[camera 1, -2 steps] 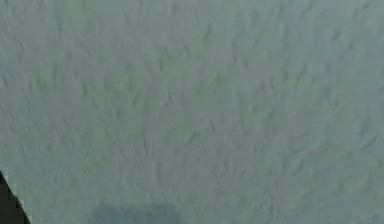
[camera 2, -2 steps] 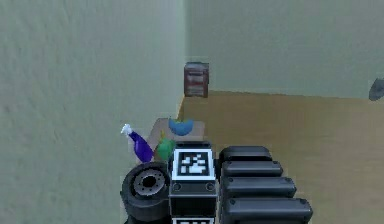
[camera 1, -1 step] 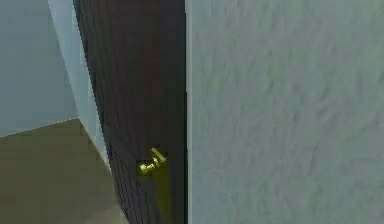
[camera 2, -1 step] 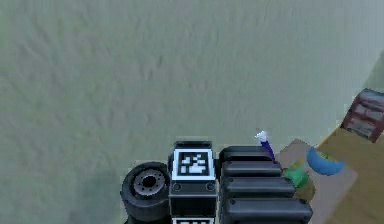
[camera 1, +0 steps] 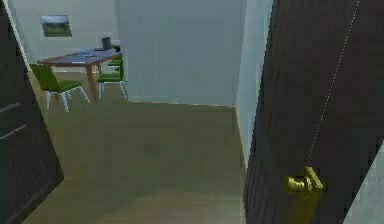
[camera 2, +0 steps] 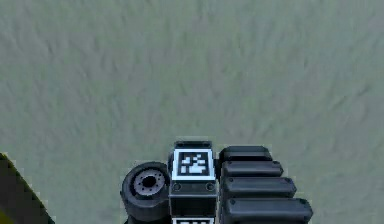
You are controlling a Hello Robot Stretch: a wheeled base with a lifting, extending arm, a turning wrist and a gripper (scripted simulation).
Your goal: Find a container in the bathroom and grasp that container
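**Search phase: at a doorway, container not yet located**

Forward view. Positioned at a doorway. At 4 o'clock, close: dark wooden door leaf (camera 1: 320,100) with brass lever handle (camera 1: 305,185) low on its edge. At 9 o'clock: edge of a second dark panelled door (camera 1: 20,130). Between them, olive-brown floor (camera 1: 150,140) running to pale walls (camera 1: 180,50). At 11 o'clock, far: small wooden desk (camera 1: 80,58) with green chairs (camera 1: 55,85) on either side, and a small dark blob (camera 1: 105,43) on top, too small to name. Framed picture (camera 1: 55,27) on the wall just above. Judged a dining corner, not a bathroom.

Arm side view. At 6 o'clock: dark stacked arm segments (camera 2: 255,185), white marker square (camera 2: 195,163), and just left of it the round dark body of the gripper (camera 2: 148,188). Plain grey-green surface (camera 2: 190,70) behind. Cannot tell how the fingers stand, nor whether anything is held.

Container: place unknown from here; bathroom to be found first.

Handling, as a guess only: probably light, rigid and smooth-walled, perhaps slippery or breakable. Best taken across mid-body, below any rim or cap, with fingers level.
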